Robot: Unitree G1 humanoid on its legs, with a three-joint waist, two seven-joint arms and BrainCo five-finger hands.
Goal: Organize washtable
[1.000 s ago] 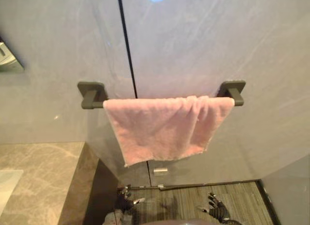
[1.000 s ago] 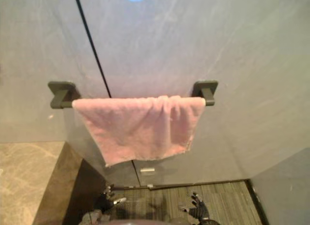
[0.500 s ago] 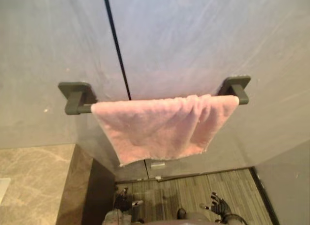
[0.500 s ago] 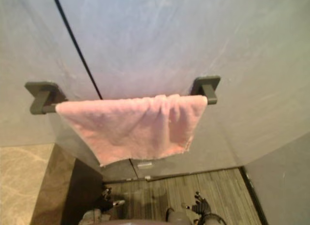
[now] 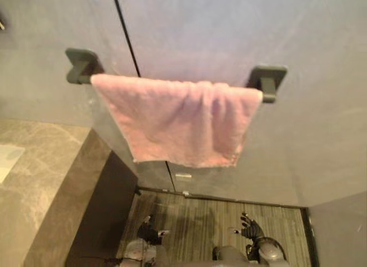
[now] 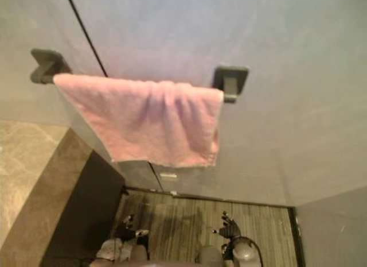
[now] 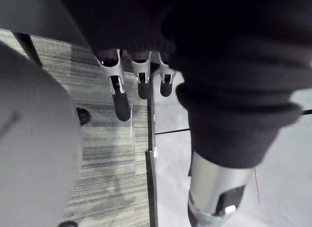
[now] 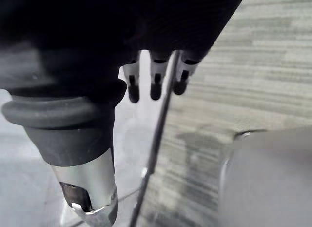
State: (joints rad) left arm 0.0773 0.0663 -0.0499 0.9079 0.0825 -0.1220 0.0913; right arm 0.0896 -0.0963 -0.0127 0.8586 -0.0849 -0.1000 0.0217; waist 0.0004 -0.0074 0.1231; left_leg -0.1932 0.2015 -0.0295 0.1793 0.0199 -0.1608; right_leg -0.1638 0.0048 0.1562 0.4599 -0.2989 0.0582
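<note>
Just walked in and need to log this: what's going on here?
Nothing is being handled right now. A pink towel hangs draped over the dark wall bar, bunched toward its right end. The robot's left hand and right hand hang low over the striped floor, fingers relaxed, holding nothing. A stone counter sits to the left.

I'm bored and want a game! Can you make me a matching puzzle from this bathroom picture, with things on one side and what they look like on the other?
Things:
1 towel
2 counter
3 floor
4 right hand

Looks:
A striped planks
B open, holding nothing
C pink, hanging up
D marbled beige

Pairs: 1-C, 2-D, 3-A, 4-B
</note>
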